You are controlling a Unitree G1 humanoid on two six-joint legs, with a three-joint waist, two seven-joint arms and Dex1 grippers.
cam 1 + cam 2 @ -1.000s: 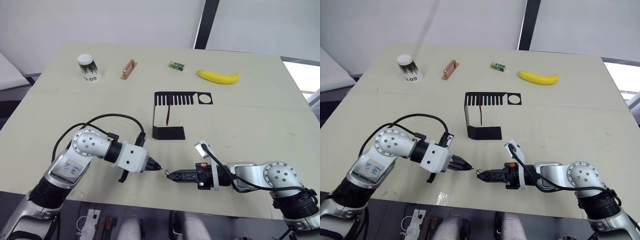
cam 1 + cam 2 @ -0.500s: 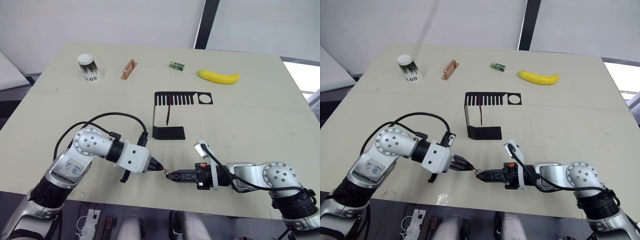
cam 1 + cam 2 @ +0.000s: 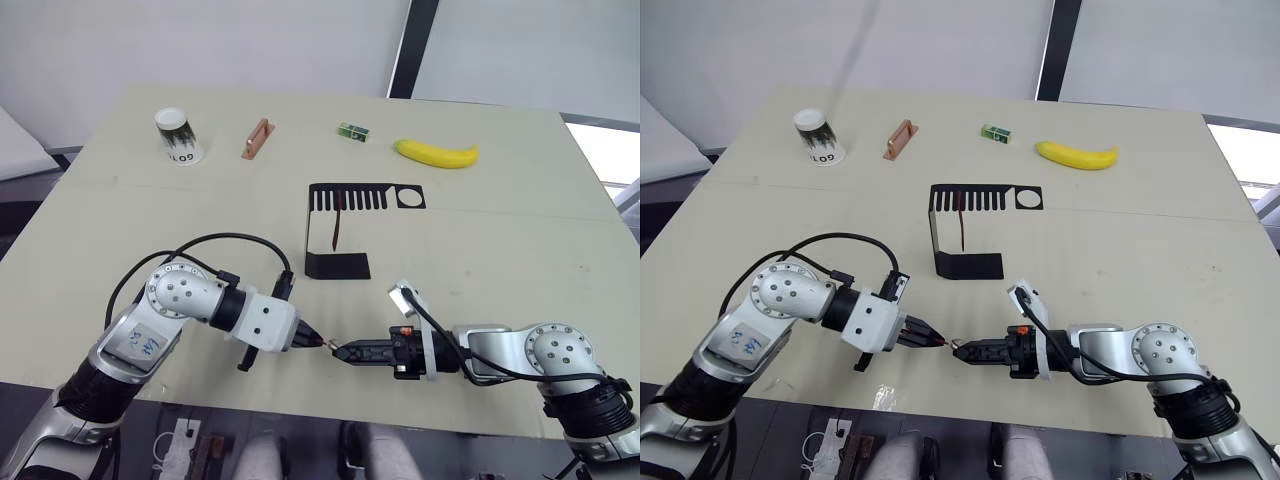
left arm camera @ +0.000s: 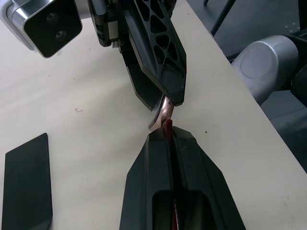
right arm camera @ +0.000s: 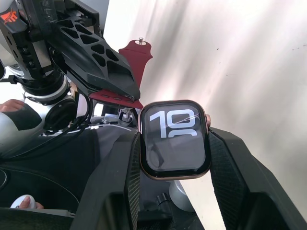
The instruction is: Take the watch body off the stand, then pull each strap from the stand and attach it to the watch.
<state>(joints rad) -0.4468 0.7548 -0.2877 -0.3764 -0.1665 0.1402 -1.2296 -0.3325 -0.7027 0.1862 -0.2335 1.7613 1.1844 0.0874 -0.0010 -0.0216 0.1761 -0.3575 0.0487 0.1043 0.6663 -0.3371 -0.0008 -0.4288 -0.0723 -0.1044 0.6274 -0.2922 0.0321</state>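
The black stand (image 3: 338, 266) rests mid-table, and one dark-red strap (image 3: 337, 228) hangs from its slotted top plate. Near the front edge, my left gripper (image 3: 318, 342) is shut on the other dark-red strap (image 5: 134, 55), which lies edge-on between its fingers (image 4: 169, 129). My right gripper (image 3: 341, 350) is shut on the watch body (image 5: 175, 139), gripping both sides, with the lit screen facing the right wrist camera. The two grippers point at each other tip to tip. The strap's end touches the watch body's copper-coloured edge (image 4: 163, 112).
Along the far side stand a paper cup (image 3: 178, 136), a copper-coloured bar (image 3: 257, 138), a small green block (image 3: 352, 129) and a banana (image 3: 436, 153). The table's front edge (image 3: 330, 405) runs just below both grippers.
My left gripper has moved a little right and toward the front edge, closing the gap between the strap's end and the watch body. The right gripper has stayed put.
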